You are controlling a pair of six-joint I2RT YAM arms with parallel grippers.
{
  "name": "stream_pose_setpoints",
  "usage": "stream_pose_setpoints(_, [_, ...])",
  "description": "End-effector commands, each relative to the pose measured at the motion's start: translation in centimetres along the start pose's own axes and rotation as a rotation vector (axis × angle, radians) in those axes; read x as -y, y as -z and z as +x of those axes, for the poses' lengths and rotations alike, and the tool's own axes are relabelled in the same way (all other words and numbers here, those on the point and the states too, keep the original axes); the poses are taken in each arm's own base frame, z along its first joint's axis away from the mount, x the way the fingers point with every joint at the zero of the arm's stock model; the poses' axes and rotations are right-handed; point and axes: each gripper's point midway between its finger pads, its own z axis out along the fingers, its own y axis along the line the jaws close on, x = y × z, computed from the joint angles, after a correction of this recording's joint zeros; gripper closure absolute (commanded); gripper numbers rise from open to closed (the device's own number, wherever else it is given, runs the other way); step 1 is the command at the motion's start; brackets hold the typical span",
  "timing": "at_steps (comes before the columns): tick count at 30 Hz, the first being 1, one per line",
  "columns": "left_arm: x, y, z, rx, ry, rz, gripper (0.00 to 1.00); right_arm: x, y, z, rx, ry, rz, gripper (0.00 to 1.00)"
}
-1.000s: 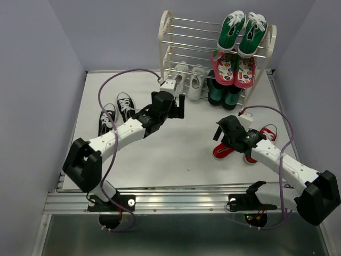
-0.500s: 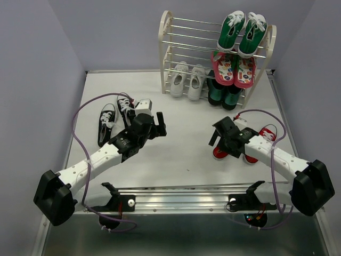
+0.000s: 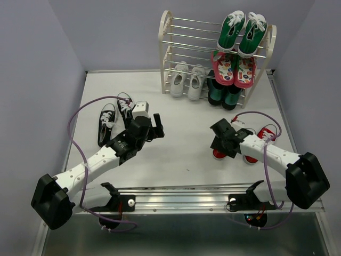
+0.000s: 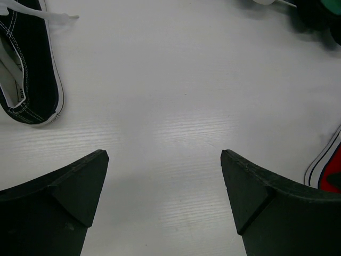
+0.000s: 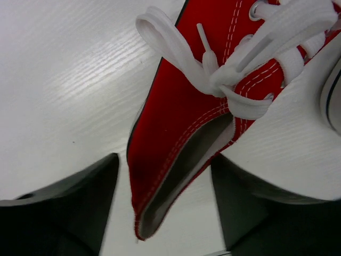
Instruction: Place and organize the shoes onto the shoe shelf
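A pair of red shoes lies at the right; the nearer red shoe (image 3: 218, 153) (image 5: 181, 122) has its heel between the fingers of my right gripper (image 3: 222, 142) (image 5: 165, 181), which is open and straddles it with small gaps either side. The other red shoe (image 3: 266, 133) lies beside it. Two black shoes (image 3: 106, 124) (image 4: 29, 80) lie at the left. My left gripper (image 3: 157, 127) (image 4: 165, 176) hangs wide open over bare table, right of them. Two white shoes (image 3: 187, 81) stand on the bottom tier of the shoe shelf (image 3: 165, 37).
Green sneakers (image 3: 242, 33) fill the shelf's top right, pink patterned shoes (image 3: 234, 69) the tier below, dark green boots (image 3: 224, 95) the bottom right. Purple walls close in the table on the left, right and back. Purple cables loop over both arms.
My left arm has pulled back from the shelf toward the black shoes, still open. My right gripper has come down around the red shoe's heel and its jaws have narrowed.
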Motion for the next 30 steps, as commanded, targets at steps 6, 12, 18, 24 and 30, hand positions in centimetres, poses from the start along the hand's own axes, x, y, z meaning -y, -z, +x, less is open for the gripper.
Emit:
stream_pose_setpoints(6, [-0.3,0.2,-0.9,0.053,0.026,-0.007,0.01,-0.1,0.0,-1.4,0.085,-0.036,-0.007,0.83])
stream_pose_setpoints(12, [-0.5,0.3,-1.0,0.060,0.027,-0.016,0.01,0.9,0.2,-1.1,0.075,0.021,0.025,0.99])
stream_pose_setpoints(18, [-0.5,0.3,-1.0,0.064,0.028,-0.017,0.01,-0.4,1.4,-1.1,0.088,0.239,-0.106,0.99])
stream_pose_setpoints(24, [-0.4,0.1,-1.1,0.065,0.031,-0.018,0.01,-5.0,3.4,1.5,0.086,0.522,-0.335,0.99])
stream_pose_setpoints(30, [-0.4,-0.1,-0.8,0.052,0.031,-0.023,0.01,-8.8,3.9,5.2,0.069,0.744,-0.441,0.99])
